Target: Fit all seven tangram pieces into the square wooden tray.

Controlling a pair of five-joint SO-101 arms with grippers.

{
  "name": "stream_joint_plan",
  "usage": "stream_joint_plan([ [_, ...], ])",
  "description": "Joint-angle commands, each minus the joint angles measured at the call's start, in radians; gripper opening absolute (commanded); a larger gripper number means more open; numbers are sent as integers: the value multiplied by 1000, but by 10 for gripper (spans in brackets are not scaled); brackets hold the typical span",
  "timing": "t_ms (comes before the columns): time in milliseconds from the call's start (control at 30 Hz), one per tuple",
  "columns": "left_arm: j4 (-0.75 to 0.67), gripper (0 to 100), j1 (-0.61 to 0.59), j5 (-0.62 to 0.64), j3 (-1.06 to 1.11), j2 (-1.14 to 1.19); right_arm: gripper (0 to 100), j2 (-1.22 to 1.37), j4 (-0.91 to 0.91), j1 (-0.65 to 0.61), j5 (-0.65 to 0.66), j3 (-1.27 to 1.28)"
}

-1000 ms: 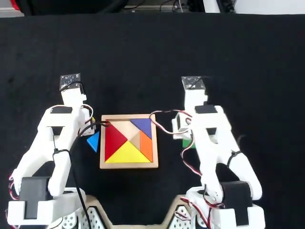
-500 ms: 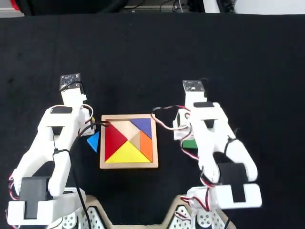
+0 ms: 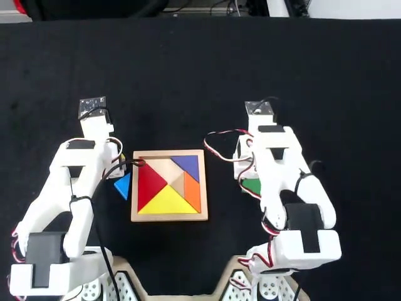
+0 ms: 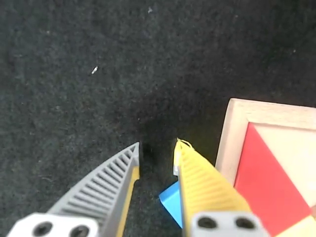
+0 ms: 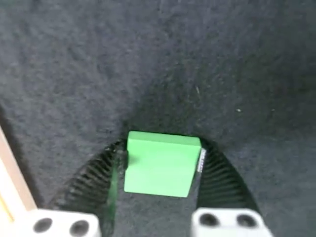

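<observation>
Tangram work: right gripper closed on the green square wooden piece, on the black tabletop right of the square wooden tray; left gripper open beside the blue triangular piece, left of it. Lifting level should keep the square from twisting.

Table (black): tray, blue pc, green pc.
</observation>
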Motion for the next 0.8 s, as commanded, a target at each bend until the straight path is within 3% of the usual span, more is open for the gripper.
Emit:
stream_joint_plan([
  [0,-12,130,1,8,-4,-5,74,16,0,-8,49,-38],
  [233,-12,130,1,8,-4,-5,74,-232,212,-37,75,-171],
  [433,-12,130,1,8,-4,-5,77,-487,267,-236,157,-209],
  [633,-14,130,-21,74,-4,-5,78,-360,258,-399,167,-283],
  [767,-14,130,-56,92,-10,-5,77,-197,253,-500,247,-374],
])
